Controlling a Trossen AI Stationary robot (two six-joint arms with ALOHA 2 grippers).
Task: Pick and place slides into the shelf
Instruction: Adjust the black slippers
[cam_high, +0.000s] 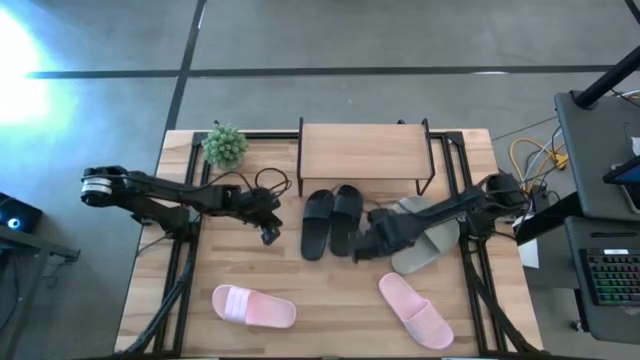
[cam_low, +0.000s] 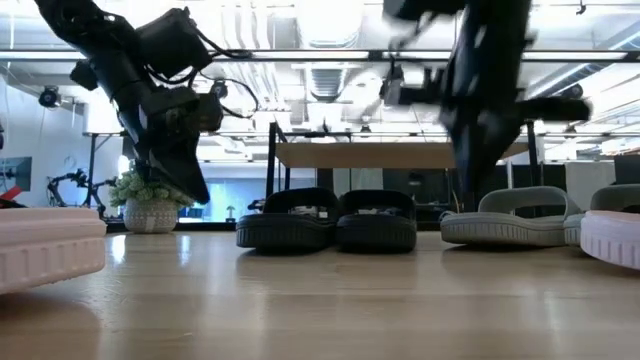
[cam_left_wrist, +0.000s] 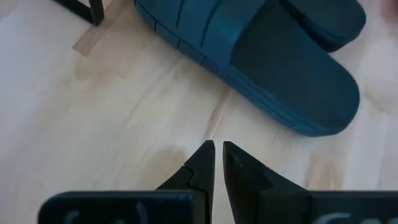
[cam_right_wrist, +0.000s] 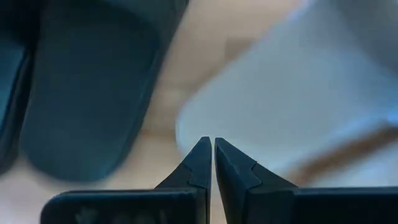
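Observation:
Two black slides (cam_high: 318, 222) (cam_high: 347, 216) lie side by side, soles down, on the table in front of the shelf (cam_high: 365, 150). To their right lie the pale grey slides (cam_high: 428, 240). One pink slide (cam_high: 253, 306) lies near the front left and another (cam_high: 415, 310) near the front right. My left gripper (cam_high: 270, 235) is shut and hangs above bare wood, left of the black pair (cam_left_wrist: 249, 56). My right gripper (cam_high: 358, 252) is shut, points down, and hangs over the gap between the right black slide (cam_right_wrist: 87, 81) and a grey slide (cam_right_wrist: 292, 106).
A small potted plant (cam_high: 226, 145) stands at the back left, beside the shelf. Black frame rails (cam_high: 190, 200) run along both sides of the table. Bare wood lies between the two pink slides at the front.

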